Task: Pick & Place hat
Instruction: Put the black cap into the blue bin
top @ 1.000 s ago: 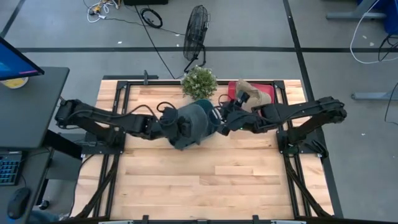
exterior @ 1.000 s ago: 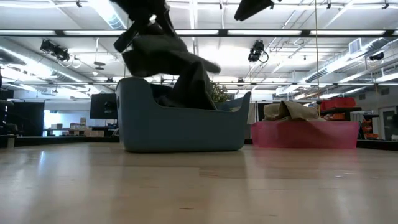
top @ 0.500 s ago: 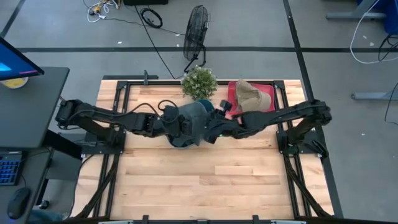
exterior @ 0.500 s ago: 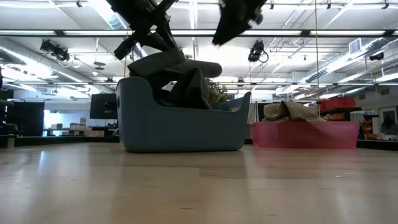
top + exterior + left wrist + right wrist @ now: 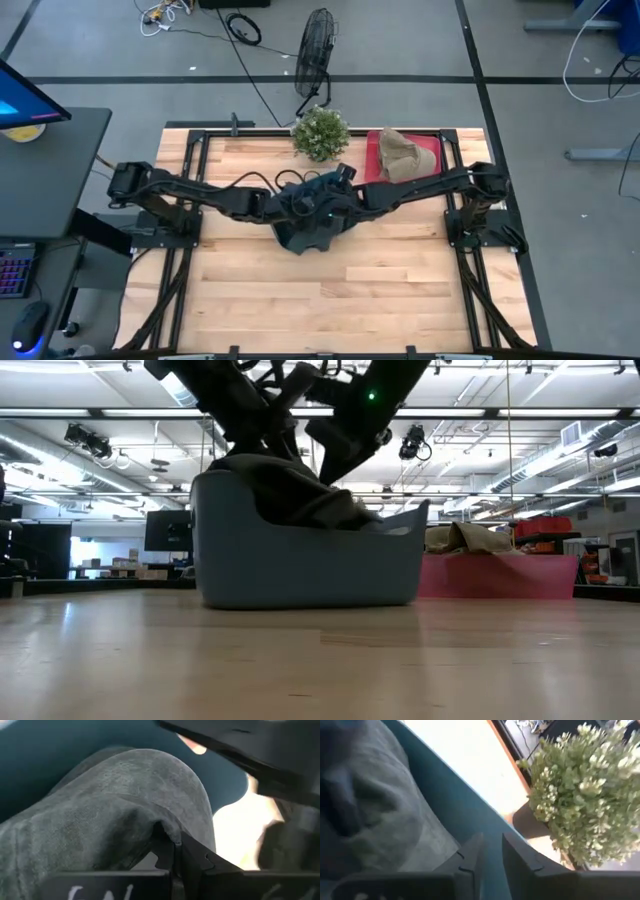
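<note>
A dark grey hat (image 5: 298, 222) lies crumpled inside a blue-grey bin (image 5: 300, 565) at the table's middle; its top bulges over the rim (image 5: 285, 485). My left gripper (image 5: 300, 203) reaches in from the table's left and is shut on the hat (image 5: 125, 805). My right gripper (image 5: 330, 193) comes from the right and down over the bin by its far-right wall (image 5: 470, 815), which shows beyond its two nearly closed fingers. In the low view both grippers (image 5: 265, 440) (image 5: 335, 450) dip into the bin from above. My left gripper pinches a raised fold of the grey hat's cloth (image 5: 167, 832) between its two fingers, slanting down from the table's left. The hat rests in the bin below the fingers. My right gripper has both fingers on the inner side of the bin's rim, beside the hat, with nothing between them, slanting down from the right. The bin stands on the table.
A potted plant (image 5: 320, 132) stands just beyond the bin at the far edge. To its right a pink tray (image 5: 375, 150) holds a tan hat (image 5: 405, 155); both also show in the low view (image 5: 490, 575). Bare wood stretches across the table's near half.
My right gripper has swung from beside the pink tray toward the table's left and down over the bin. My left gripper has gone down, and the hat, which hung partly above the bin, has sunk into it. The bin has shifted a little toward the near edge.
</note>
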